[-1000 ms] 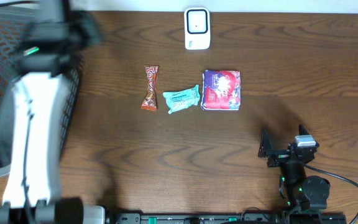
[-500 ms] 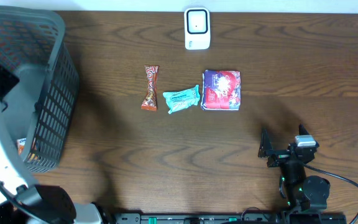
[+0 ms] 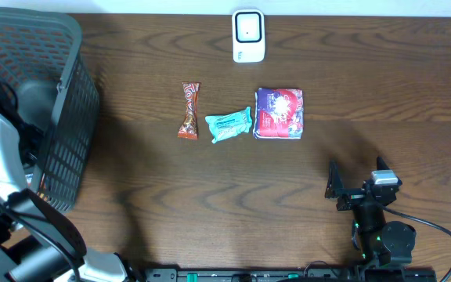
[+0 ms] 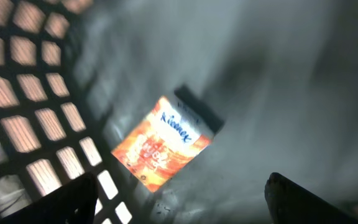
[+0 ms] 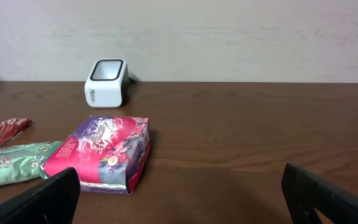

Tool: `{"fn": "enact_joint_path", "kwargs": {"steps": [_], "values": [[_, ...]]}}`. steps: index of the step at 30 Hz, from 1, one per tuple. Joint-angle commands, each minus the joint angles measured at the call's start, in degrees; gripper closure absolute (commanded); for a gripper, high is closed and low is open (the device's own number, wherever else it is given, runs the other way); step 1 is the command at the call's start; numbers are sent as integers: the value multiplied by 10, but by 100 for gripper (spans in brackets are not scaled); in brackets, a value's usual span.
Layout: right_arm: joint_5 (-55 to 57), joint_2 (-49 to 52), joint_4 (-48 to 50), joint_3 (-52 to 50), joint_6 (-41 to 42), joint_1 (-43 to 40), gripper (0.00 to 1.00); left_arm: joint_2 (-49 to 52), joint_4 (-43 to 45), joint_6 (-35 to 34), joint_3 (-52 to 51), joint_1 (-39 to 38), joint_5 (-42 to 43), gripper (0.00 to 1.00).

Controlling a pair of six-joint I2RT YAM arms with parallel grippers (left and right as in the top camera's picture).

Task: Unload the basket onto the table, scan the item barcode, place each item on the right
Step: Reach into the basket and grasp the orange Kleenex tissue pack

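Jaws apart and empty, my left gripper (image 4: 182, 205) hangs over the tissue pack (image 4: 161, 149), apparently lying in the basket (image 3: 75, 94) at nine o'clock. I should go down and close on the pack, before carrying it to the scanner at twelve. My right gripper (image 5: 179, 205): apart, five o'clock.

Even light (basket (image 4: 39, 134) interior dim, blurred)
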Motion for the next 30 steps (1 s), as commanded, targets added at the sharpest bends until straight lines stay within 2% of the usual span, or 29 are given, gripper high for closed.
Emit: {"fn": "enact_joint_path", "kwargs": {"steps": [1,19,23,26,27,28,30], "values": [[0,-3,-1,-2,4,9,1,15,16,3,-31,-1,-8,14],[0,-3,-1,-2,4,9,1,75,91,1,-124,-1,-5,15],[0,-3,-1,-2,4,9,1,75,117,1,-125,-1,-5,44],[0,-3,-1,-2,4,9,1,75,127,1,-125,-1,-5,70],[0,-3,-1,-2,4,9,1,75,130,1,-125,-1,-5,85],[0,-3,-1,-2,4,9,1,75,131,1,-125,-1,-5,92],[0,-3,-1,-2,4,9,1,73,131,1,-121,-1,-5,93]]}}
